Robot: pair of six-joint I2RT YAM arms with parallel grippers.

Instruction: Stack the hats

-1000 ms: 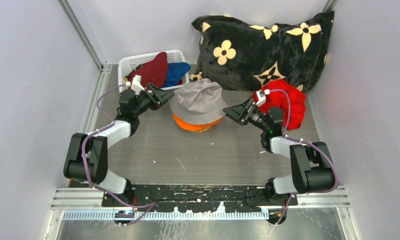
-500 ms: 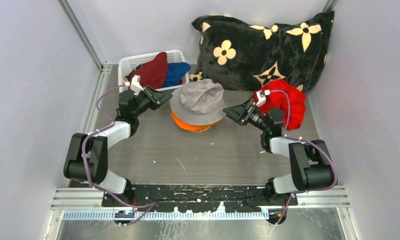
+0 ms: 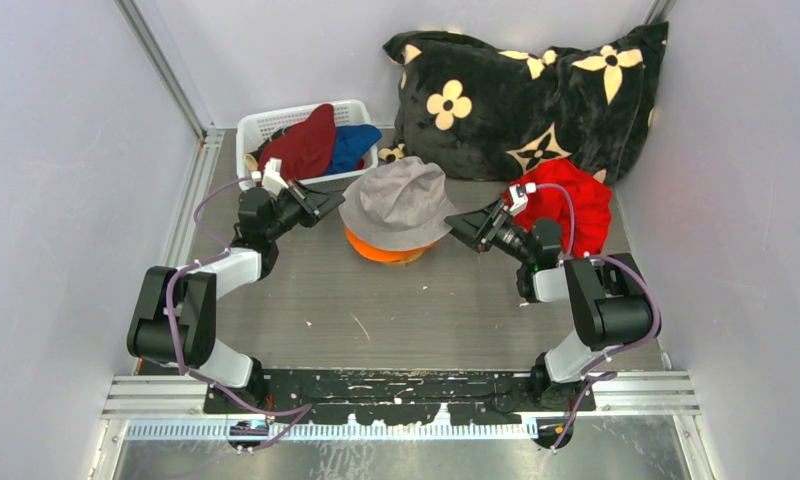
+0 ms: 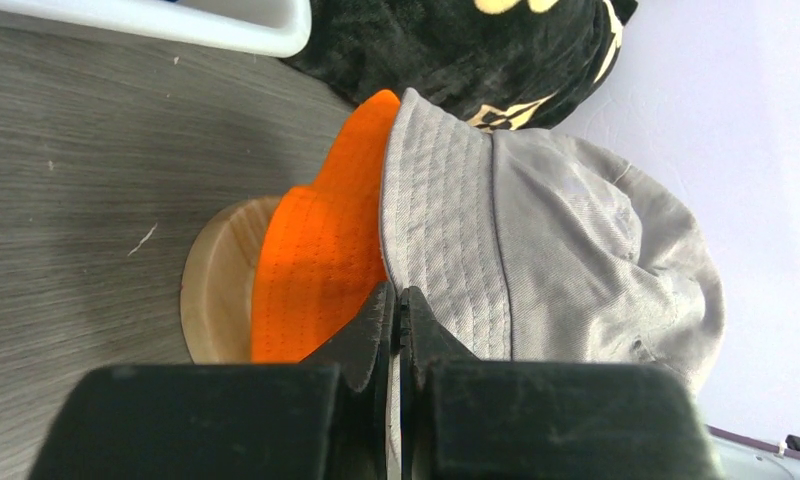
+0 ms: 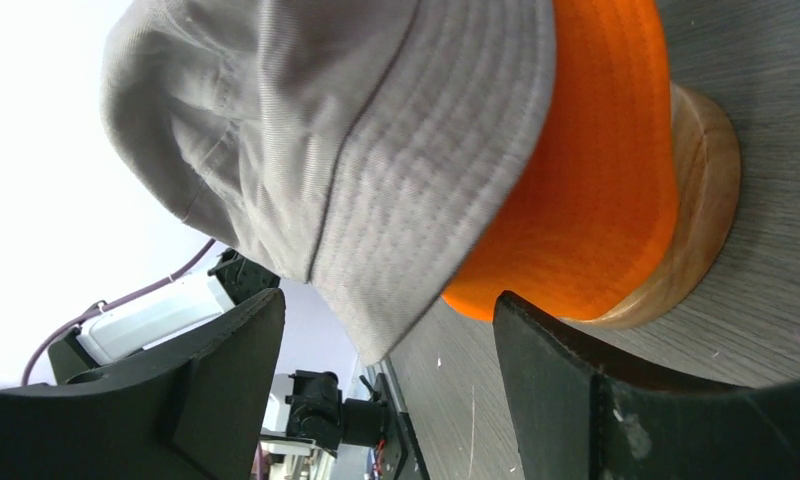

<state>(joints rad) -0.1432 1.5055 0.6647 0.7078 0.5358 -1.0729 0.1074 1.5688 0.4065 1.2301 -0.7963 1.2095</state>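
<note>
- Grey fabric bucket hat sits on top of orange fabric bucket hat. Both are on the round-headed wooden stand, mid surface, just in front of the cushion.
- Orange brim pokes out below the grey brim on the near side. The stand's wooden base shows under it in both wrist views.
- Left tool is closed, fingers pressed together on the left edge of the grey brim. Left wrist view shows a thin pale strip of fabric in the seam between them.
- Right tool is open wide at the right side of the stacked hats. In the right wrist view the grey brim edge hangs between its two fingers, apart from both.
- Dark red fabric bucket hat and blue fabric bucket hat lie in the white plastic basket at far left, with the dark red one left of the blue.
- Bright red fabric bucket hat lies crumpled at right, against the black plush cushion with cream flowers.
- Everything rests on the grey wood-grain surface.
</note>
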